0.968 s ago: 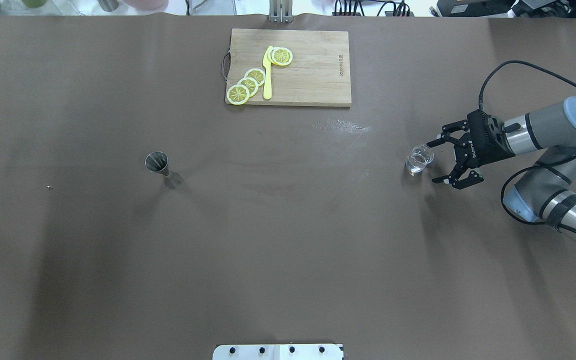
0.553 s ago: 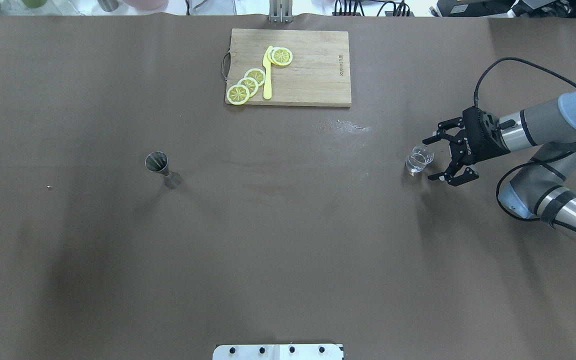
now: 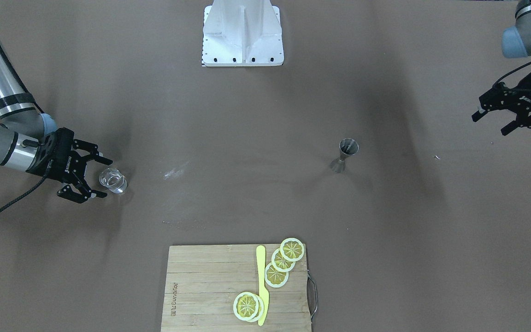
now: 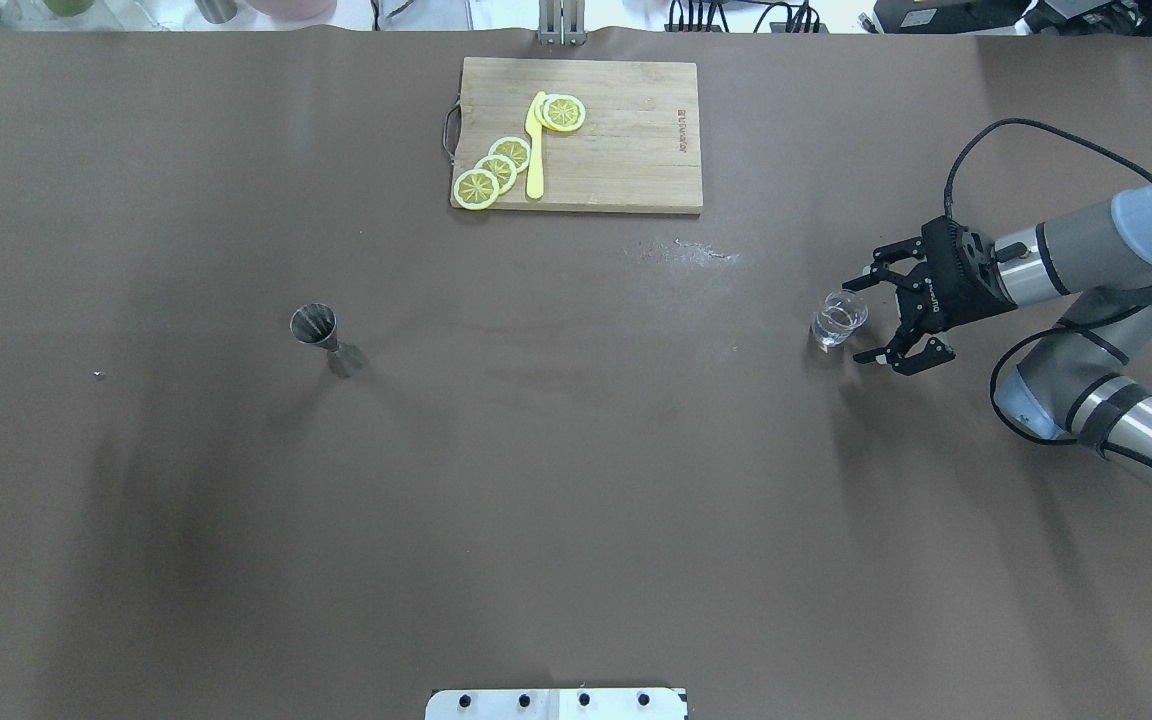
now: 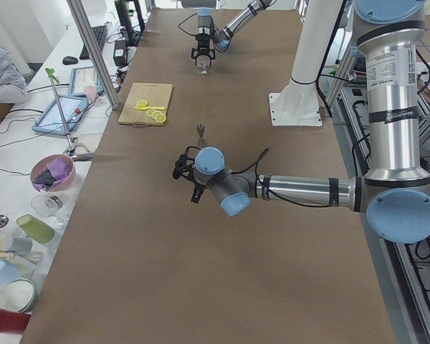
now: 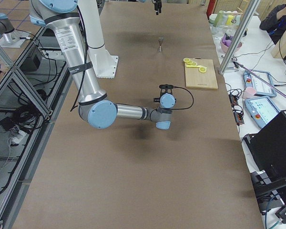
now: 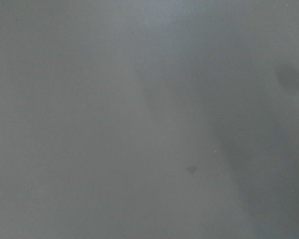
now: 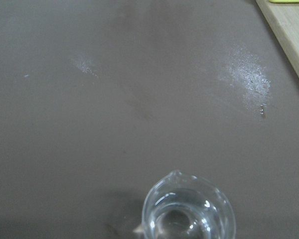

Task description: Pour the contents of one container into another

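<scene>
A small clear glass beaker [image 4: 839, 318] with liquid in it stands on the table's right side, also seen as the beaker [image 3: 113, 180] and, close up with its spout, the beaker [image 8: 188, 214]. My right gripper [image 4: 866, 320] is open and level with it, its fingertips reaching either side of the beaker's near edge without closing. A steel jigger [image 4: 314, 325] stands upright left of centre. My left gripper [image 3: 490, 124] hovers open far off to the jigger's left; only one tip shows in the overhead view. The left wrist view shows bare table.
A wooden cutting board [image 4: 626, 140] at the far middle carries lemon slices [image 4: 496, 165] and a yellow knife [image 4: 535, 145]. A wet smear [image 4: 686, 252] lies on the brown table between the board and the beaker. The white robot base [image 3: 242, 34] sits at the near edge.
My right gripper has barely moved; its open fingers are still beside the beaker. A tip of the left gripper has come into the overhead view's left edge.
</scene>
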